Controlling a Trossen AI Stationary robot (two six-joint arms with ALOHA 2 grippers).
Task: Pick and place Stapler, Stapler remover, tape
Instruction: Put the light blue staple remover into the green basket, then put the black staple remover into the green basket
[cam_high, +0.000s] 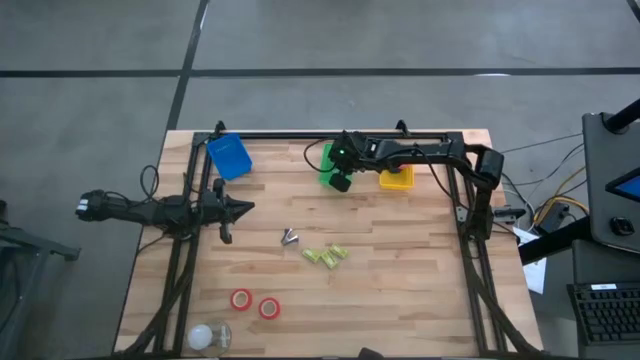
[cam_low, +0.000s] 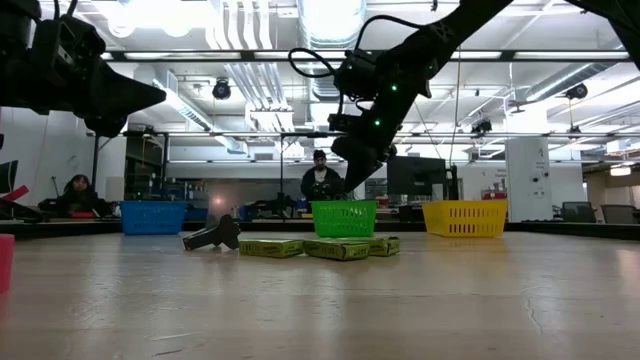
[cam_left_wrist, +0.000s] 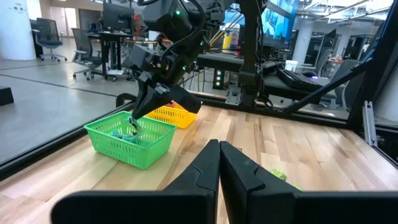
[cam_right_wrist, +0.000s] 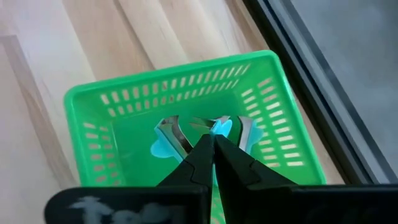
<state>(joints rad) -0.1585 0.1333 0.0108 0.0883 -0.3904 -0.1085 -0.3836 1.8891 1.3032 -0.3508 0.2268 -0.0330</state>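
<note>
My right gripper (cam_right_wrist: 213, 142) is shut over the green basket (cam_high: 328, 166), above the basket's inside (cam_right_wrist: 186, 99). A light-blue stapler remover (cam_right_wrist: 216, 126) sits at its tips, and two more (cam_right_wrist: 166, 142) lie in the basket. Another stapler remover (cam_high: 289, 237), dark, rests on the table. Several yellow-green staplers (cam_high: 325, 256) lie beside it. Two red tape rolls (cam_high: 241, 299) lie flat near the near edge; no dark blue roll shows. My left gripper (cam_left_wrist: 219, 152) is shut and hovers over the table's left part (cam_high: 236, 210), touching nothing. My right gripper pinches a light-blue stapler remover (cam_left_wrist: 132, 127) between its two fingertips (cam_right_wrist: 205, 146), coming from above and slanting down. Which part it has, the fingers hide. The remover hangs below the tips, inside the green basket's rim, lifted off the basket floor as far as I can see.
A blue basket (cam_high: 228, 157) stands at the far left and a yellow basket (cam_high: 397, 178) beside the green one. A white roundish object (cam_high: 203, 336) lies at the near left corner. A dark frame rail (cam_high: 340, 135) runs along the far edge. People sit beyond the table (cam_low: 321, 180).
</note>
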